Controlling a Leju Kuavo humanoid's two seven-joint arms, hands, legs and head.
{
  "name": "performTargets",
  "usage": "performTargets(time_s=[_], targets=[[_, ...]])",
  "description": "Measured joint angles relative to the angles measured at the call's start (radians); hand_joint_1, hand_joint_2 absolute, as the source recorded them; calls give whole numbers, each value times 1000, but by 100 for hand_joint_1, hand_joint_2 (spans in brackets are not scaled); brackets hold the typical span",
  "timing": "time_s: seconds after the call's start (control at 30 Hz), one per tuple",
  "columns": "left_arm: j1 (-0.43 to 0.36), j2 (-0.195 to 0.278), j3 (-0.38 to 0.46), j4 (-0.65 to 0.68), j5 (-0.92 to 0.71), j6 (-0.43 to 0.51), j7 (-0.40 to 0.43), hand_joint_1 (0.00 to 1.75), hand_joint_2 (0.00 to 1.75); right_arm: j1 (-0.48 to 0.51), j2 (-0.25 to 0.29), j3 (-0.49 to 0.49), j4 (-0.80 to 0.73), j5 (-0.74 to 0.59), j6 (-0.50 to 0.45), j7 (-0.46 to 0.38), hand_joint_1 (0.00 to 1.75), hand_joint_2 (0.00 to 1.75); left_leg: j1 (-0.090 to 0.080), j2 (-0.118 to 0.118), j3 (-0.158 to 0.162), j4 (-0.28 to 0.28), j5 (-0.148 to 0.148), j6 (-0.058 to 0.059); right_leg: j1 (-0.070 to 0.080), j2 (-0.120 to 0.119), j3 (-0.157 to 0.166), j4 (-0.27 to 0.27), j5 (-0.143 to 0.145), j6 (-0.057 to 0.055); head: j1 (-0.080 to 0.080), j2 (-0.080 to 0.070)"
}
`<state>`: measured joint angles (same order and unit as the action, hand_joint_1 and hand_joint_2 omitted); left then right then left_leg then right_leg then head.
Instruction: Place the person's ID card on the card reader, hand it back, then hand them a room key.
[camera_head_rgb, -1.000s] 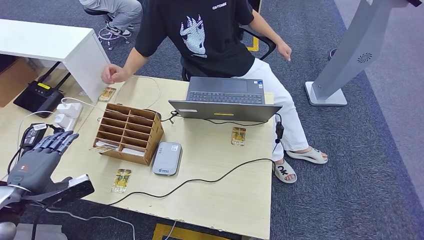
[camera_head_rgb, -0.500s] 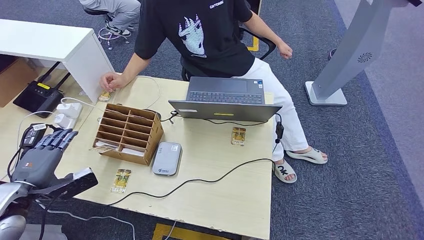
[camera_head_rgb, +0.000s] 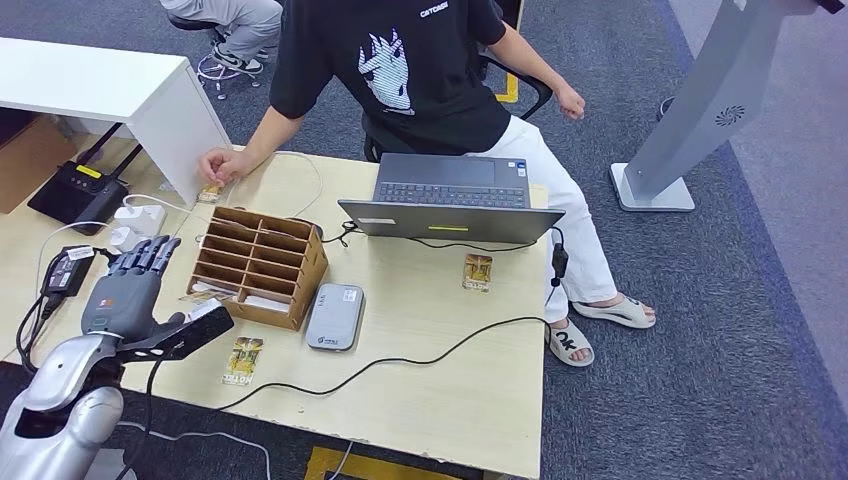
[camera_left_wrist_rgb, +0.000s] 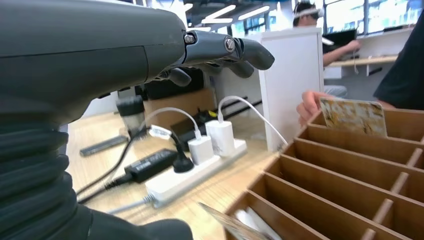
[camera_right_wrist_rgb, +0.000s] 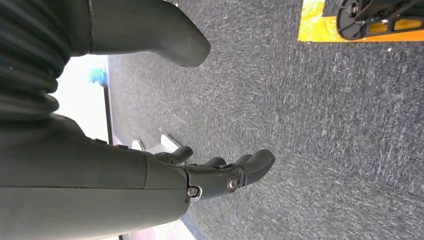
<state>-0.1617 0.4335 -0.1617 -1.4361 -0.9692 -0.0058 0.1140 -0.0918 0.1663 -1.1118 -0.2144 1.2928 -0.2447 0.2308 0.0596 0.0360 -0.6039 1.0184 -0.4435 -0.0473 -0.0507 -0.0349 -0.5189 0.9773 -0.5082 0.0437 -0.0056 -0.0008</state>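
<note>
The left hand (camera_head_rgb: 128, 290) hovers over the bench (camera_head_rgb: 440, 380) edge just at 9 o'clock of the wooden organiser (camera_head_rgb: 258, 265), fingers spread and holding nothing, palm turned toward the slots; that pose reads as a hand readied to take a card. The right hand (camera_right_wrist_rgb: 220, 175) hangs low over the carpet, fingers loosely extended, also empty.

Outward from the left hand, at about 4 o'clock, a yellow card (camera_head_rgb: 243, 361) lies flat near the bench's front edge, its long axis running roughly 12 to 6. The grey card reader (camera_head_rgb: 335, 316) sits just beside the organiser at its 4 o'clock, within the hand's easy sweep.

Farther out, at 12 o'clock from the organiser, the person's hand (camera_head_rgb: 222, 165) rests on another card (camera_head_rgb: 210, 192) at the bench's far corner. This looks like the ID card being offered; its long axis seems to run 12 to 6. A third card (camera_head_rgb: 477, 272) lies in front of the laptop (camera_head_rgb: 452, 200), again lengthwise 12 to 6.
</note>
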Motion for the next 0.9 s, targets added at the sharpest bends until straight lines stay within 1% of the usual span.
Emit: performTargets(time_s=[0.07, 0.13, 0.23, 0.3, 0.33, 0.4, 0.43, 0.47, 0.57, 0.67, 0.77, 0.9], targets=[[-31, -22, -14, 46, -5, 1, -1, 32, 175, -1, 0, 5, 0, 4, 2, 0, 0, 175, 0, 1, 0, 0, 0, 0, 0, 1, 0, 0, 0, 0, 0, 0], [-55, -40, -25, 81, -10, 3, -3, 34, 175, -2, 0, 8, 0, 6, 3, 0, 0, 175, 0, 2, 0, 0, 0, 0, 0, 3, 0, 0, 0, 0, 0, 0], [-89, -62, -40, 126, -17, 8, -4, 31, 175, -1, 0, 10, 0, 9, 5, 0, 0, 175, 0, 2, 0, 0, 0, 0, 0, 2, 0, 0, 0, 0, 0, 0], [-105, -73, -48, 147, -19, 9, -6, 24, 175, -1, 0, 12, 0, 12, 6, 0, 0, 175, 0, 2, 0, 0, 0, 0, 0, 3, -1, 0, 0, 0, 0, 0], [-112, -78, -51, 155, -20, 9, -7, 27, 175, -1, 0, 14, 0, 13, 6, 0, 0, 175, 0, 2, 0, 0, 0, 0, 0, 3, -1, 0, 0, 0, 0, 0], [-121, -85, -54, 169, -21, 10, -9, 58, 175, -1, 0, 17, 0, 15, 6, 0, 0, 175, 0, 2, 0, 0, 0, 0, 0, 3, -1, 0, 0, 0, 0, 0], [-125, -89, -56, 176, -21, 10, -10, 77, 175, -1, 0, 18, 0, 16, 6, 0, 0, 175, 0, 2, 0, 0, 0, 0, 0, 3, -1, 0, 0, 0, 0, 0], [-129, -91, -58, 183, -21, 10, -11, 103, 175, -1, 0, 19, 0, 16, 6, 0, 0, 175, 0, 2, 0, 0, 0, 0, 0, 3, -1, 0, 0, 0, 0, 0], [-141, -97, -65, 205, -21, 10, -16, 149, 175, -1, 0, 21, 0, 16, 6, 0, 0, 175, 0, 2, 0, 0, 0, 0, 0, 3, -1, 0, 0, 0, 0, 0], [-152, -102, -71, 222, -20, 11, -19, 156, 175, -1, 0, 23, 0, 16, 6, 0, 0, 175, 0, 2, 0, 0, 0, 0, 0, 3, -1, 0, 0, 0, 0, 0], [-161, -105, -74, 236, -19, 10, -22, 159, 175, -1, 0, 24, 0, 16, 6, 0, 0, 175, 0, 2, 0, 0, 0, 0, 0, 3, 0, 0, 0, 0, 0, 0], [-170, -99, -84, 244, -8, -16, -32, 164, 175, -1, 0, 24, 0, 15, 6, 0, 0, 175, 0, 2, 0, 0, 0, 0, 0, 3, 0, 0, 0, 0, 0, 0]])
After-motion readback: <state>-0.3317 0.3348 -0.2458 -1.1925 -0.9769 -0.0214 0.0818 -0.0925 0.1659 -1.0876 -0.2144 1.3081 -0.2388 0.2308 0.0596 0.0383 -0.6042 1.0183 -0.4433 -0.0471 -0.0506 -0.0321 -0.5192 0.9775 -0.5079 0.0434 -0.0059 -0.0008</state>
